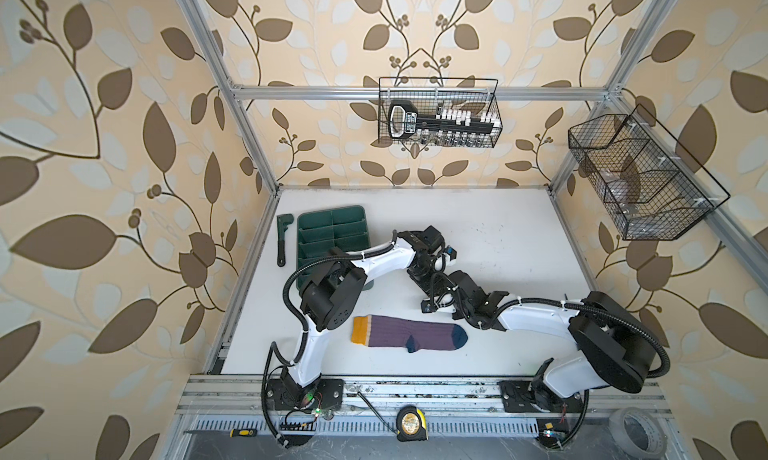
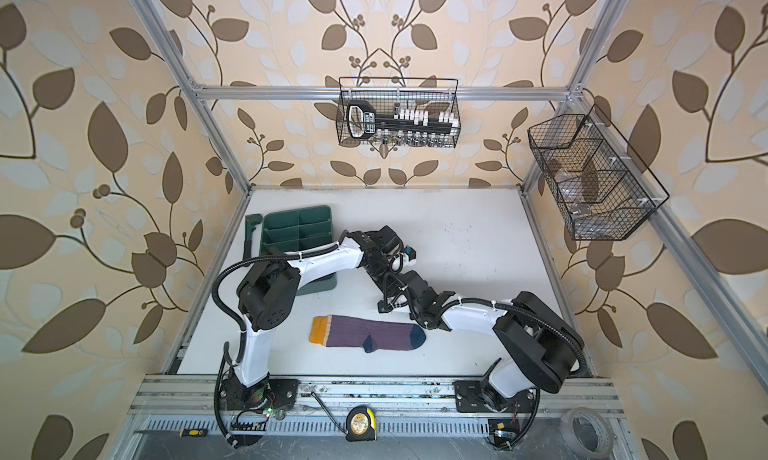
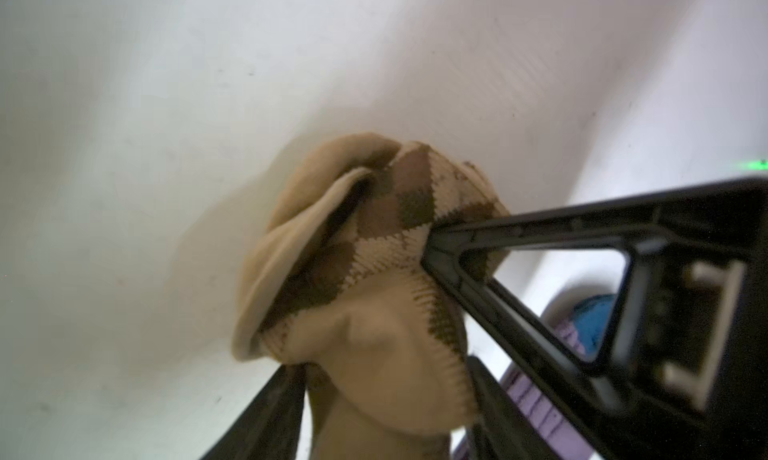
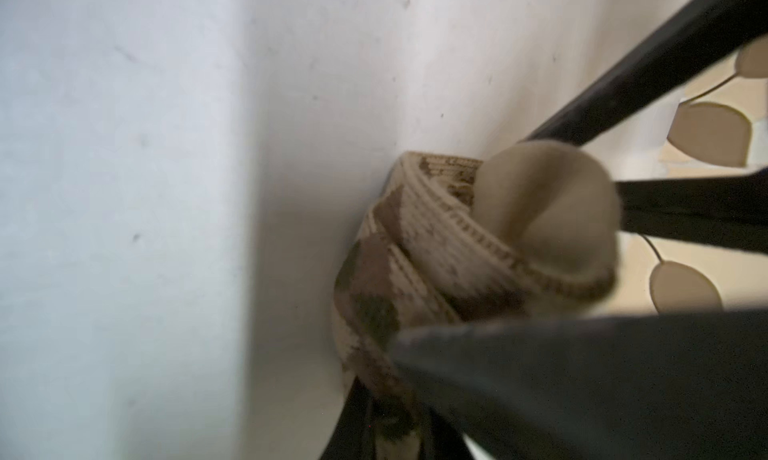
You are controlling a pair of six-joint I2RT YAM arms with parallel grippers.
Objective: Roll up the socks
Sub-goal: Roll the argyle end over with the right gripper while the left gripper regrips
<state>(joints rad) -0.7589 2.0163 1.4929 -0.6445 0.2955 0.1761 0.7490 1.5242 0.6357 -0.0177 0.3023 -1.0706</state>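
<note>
I get both top views from high over the aluminium base rail, side by side, tilted down toward the back wall and sharing the whole white tabletop, while both wrist cameras sit close against the same beige argyle sock.

No legible txt/labels/nums in any view

Beige argyle sock bunched; purple sock flat.
</note>
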